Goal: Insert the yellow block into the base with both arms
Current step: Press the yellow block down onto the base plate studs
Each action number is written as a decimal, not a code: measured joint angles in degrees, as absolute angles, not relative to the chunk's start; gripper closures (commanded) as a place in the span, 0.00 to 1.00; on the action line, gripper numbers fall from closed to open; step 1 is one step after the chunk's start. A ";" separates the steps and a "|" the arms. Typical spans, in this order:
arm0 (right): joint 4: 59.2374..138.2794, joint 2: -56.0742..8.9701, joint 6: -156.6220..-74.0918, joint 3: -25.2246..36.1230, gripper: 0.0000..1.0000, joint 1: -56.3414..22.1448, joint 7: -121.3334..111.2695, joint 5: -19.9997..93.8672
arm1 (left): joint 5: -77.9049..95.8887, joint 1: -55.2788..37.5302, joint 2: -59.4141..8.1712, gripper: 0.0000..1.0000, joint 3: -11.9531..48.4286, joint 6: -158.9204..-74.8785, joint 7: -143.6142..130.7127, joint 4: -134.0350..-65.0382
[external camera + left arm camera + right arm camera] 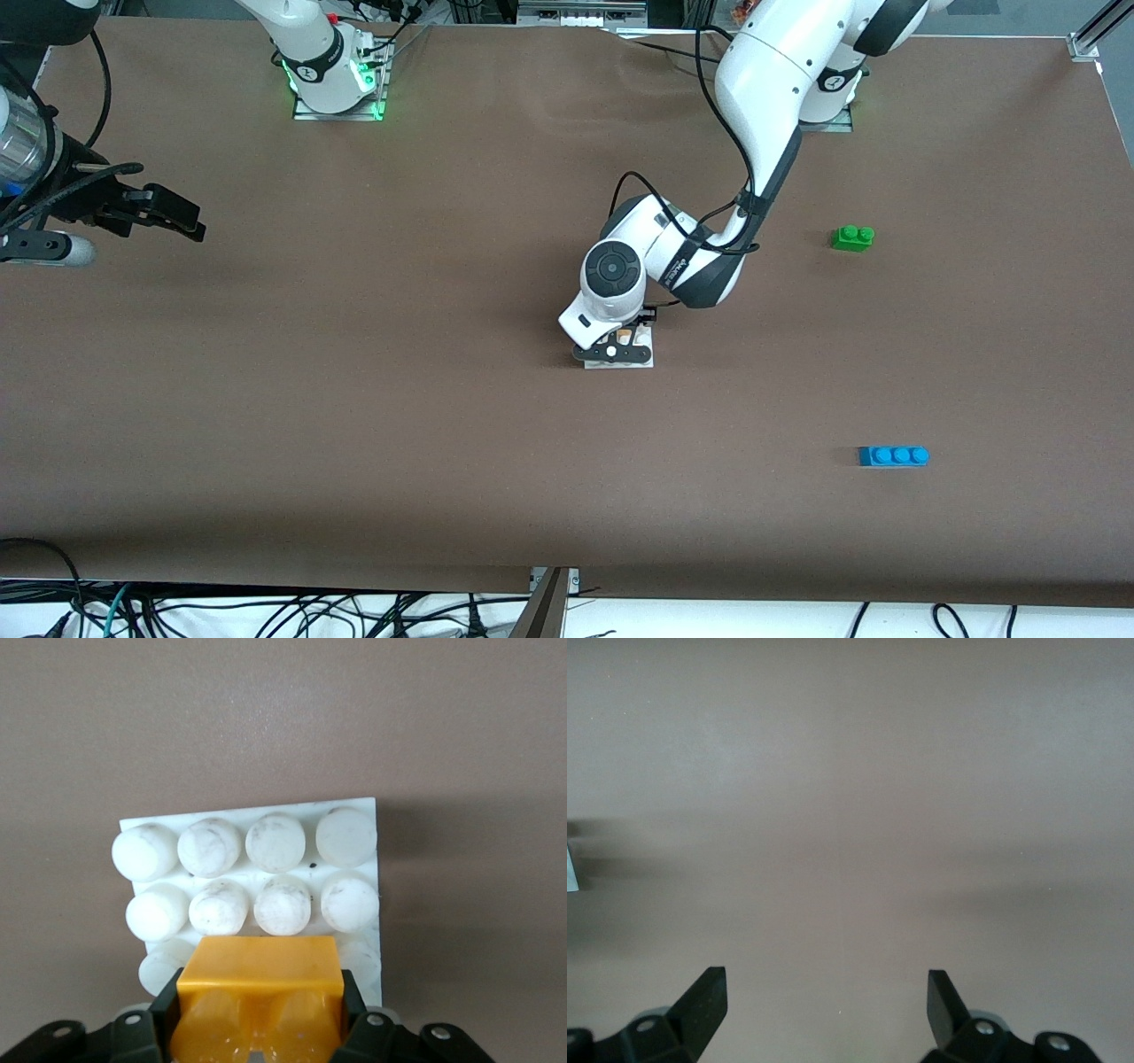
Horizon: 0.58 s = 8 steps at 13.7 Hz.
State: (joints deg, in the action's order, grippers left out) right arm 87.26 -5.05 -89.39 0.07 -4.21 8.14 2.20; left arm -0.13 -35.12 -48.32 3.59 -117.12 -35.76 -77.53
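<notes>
My left gripper [623, 341] is shut on the yellow block [259, 997], holding it low over the white base [347, 809] at the middle of the table. In the left wrist view the block covers the base's studs closest to the gripper, and I cannot tell whether it touches them. In the front view the base [645, 361] shows only as a white edge under the gripper, and the block [625, 337] as a small patch between the fingers. My right gripper [182, 220] is open and empty above bare table at the right arm's end, waiting.
A green two-stud brick [852, 237] lies toward the left arm's end of the table. A blue three-stud brick [893, 455] lies at the same end, nearer to the front camera. Cables hang along the table's front edge.
</notes>
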 measured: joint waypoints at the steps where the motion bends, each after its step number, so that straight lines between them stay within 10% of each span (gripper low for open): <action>1: 87.26 -5.06 -89.39 0.07 0.00 -4.21 8.14 2.21 | -0.13 -35.11 -48.33 0.90 3.54 -116.93 -35.65 -77.55; 8: 87.26 -5.09 -89.39 0.07 0.00 -4.19 8.15 2.25 | -0.14 -35.08 -48.46 0.86 3.44 -116.32 -32.80 -77.74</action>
State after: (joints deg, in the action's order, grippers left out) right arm 87.26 -5.09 -89.39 0.07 -4.19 8.15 2.25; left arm -0.14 -35.08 -48.46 3.44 -116.32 -32.80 -77.74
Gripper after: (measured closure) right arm 0.000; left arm 0.322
